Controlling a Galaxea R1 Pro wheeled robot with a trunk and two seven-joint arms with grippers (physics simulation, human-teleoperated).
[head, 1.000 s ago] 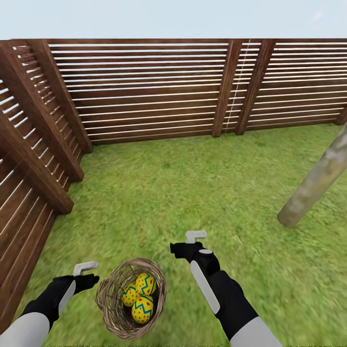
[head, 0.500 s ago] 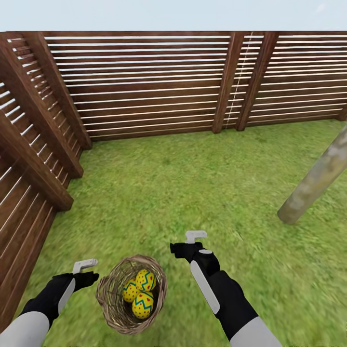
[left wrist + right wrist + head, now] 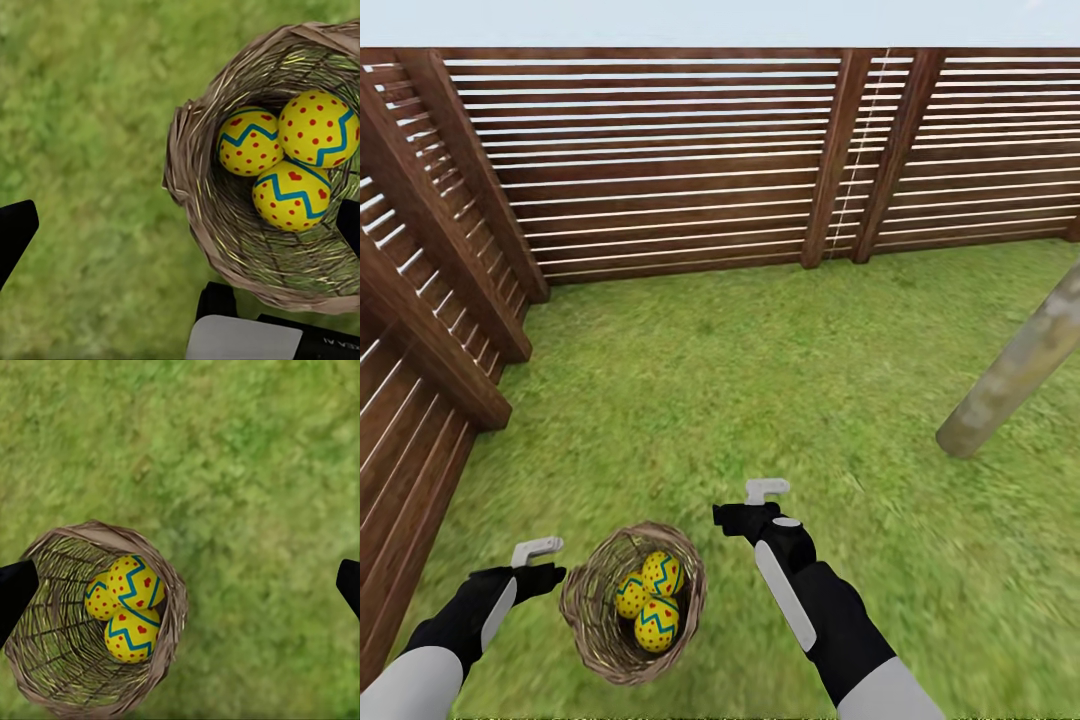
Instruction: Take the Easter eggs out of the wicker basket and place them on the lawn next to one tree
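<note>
The wicker basket [image 3: 632, 603] sits on the lawn [image 3: 760, 400] between the two hands, holding all three Easter eggs [image 3: 648, 598] clustered together. The left hand [image 3: 538, 550] and the right hand [image 3: 765, 491] flank it, both released and empty. A tree [image 3: 1015, 368] trunk stands beyond the right hand, well apart.

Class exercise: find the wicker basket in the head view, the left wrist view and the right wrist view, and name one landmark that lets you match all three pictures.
Head view: wicker basket low, left of centre, between the arms.
Left wrist view: basket at right, partly cut off.
Right wrist view: basket lower left.
Shared landmark: the three Easter eggs clustered inside.
</note>
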